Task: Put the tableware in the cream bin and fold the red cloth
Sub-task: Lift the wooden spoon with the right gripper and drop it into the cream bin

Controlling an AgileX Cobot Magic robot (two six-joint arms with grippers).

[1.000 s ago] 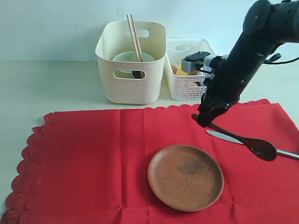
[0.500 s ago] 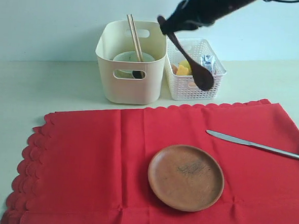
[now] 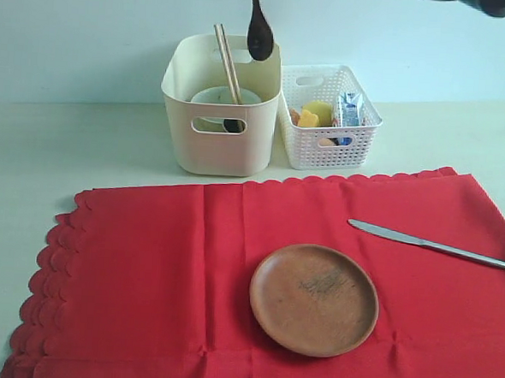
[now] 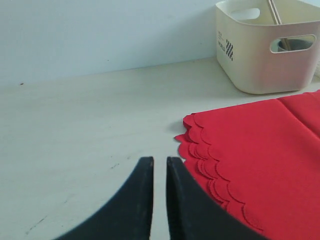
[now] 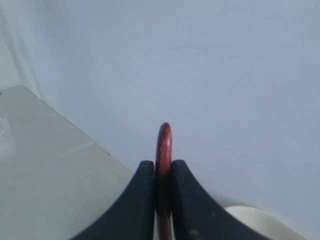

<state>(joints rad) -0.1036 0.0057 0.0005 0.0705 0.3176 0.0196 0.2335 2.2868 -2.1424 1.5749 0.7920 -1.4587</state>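
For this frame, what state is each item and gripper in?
spoon: held in the air above the cream bin
right gripper: shut on the spoon
left gripper: slightly open, empty
plate: lying on the red cloth
knife: lying on the red cloth
red cloth: spread flat, unfolded
chopsticks: leaning in the cream bin
bowl: inside the cream bin

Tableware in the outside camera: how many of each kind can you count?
plate: 1
knife: 1
spoon: 1
bowl: 1
chopsticks: 2
Total: 6
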